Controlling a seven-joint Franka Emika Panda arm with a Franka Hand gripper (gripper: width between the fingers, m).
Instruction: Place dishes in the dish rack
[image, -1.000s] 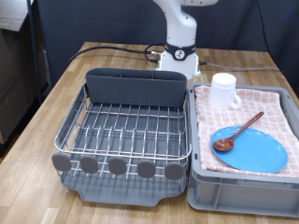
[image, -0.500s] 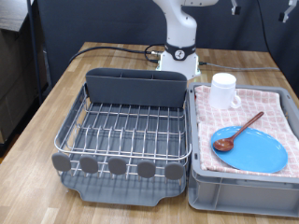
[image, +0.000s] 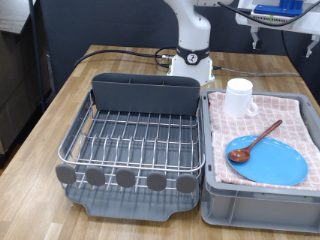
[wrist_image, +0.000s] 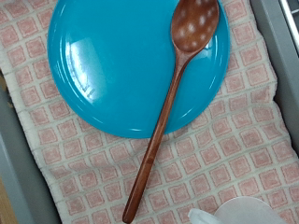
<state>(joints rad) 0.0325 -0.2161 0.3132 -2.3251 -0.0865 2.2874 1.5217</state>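
Since a second ago the gripper (image: 278, 38) has swung into sight at the exterior view's top right, where before only the arm's white column showed; nothing on the table has shifted. It hangs high above the crate, its fingers wide apart, though no fingers show in the wrist view.

The table (image: 70, 95) is pale wood. On it, to the exterior view's left, sits the rack (image: 130, 140), a silver wire grid on a dark grey tray with a tall grey back compartment and round grey discs along its front; no dish is in it. Just beside it, to the exterior view's right, stands the grey crate (image: 255, 215), lined with a pink checked cloth (image: 290, 110).

All three dishes lie on that cloth. The plate (image: 275, 162) lies flat toward the crate's front. The mug (image: 239, 97) stands upside down at the crate's back corner nearest the rack. The spoon (image: 254, 141) lies with its bowl on the plate and its handle running off onto the cloth.

The wrist view looks straight down on plate (wrist_image: 112, 65), spoon (wrist_image: 168, 103) and cloth (wrist_image: 234, 159).
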